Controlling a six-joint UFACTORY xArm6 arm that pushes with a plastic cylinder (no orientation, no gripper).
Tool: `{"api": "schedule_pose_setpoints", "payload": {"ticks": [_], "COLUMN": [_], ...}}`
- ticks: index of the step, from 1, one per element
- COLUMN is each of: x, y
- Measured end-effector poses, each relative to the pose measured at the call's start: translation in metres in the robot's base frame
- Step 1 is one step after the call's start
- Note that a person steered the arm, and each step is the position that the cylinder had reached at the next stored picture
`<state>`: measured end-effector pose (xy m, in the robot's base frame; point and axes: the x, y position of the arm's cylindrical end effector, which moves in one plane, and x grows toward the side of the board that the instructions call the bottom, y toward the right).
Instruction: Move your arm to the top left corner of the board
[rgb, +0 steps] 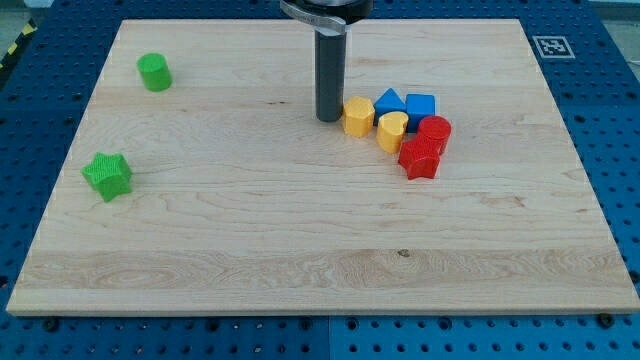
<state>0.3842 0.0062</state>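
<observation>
My tip (329, 118) is resting just left of the yellow hexagonal block (358, 116), which is fronting a tight cluster. No hand is showing. Open board (250, 230) is stretching toward the top left corner, where only the green cylinder (155, 72) is standing near the edge.

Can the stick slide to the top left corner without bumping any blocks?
Probably yes. My tip sits left of the yellow block, and only the green cylinder stands near that corner of the board, slightly below the path.
</observation>
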Motion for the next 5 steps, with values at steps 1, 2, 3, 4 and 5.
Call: {"api": "schedule_pose_setpoints", "payload": {"ticks": [1,2,3,4,5], "x": [-0.003,-0.019,-0.04,-0.046,-0.062], "y": [-0.002,-0.008,-0.011,-0.011,-0.012]}}
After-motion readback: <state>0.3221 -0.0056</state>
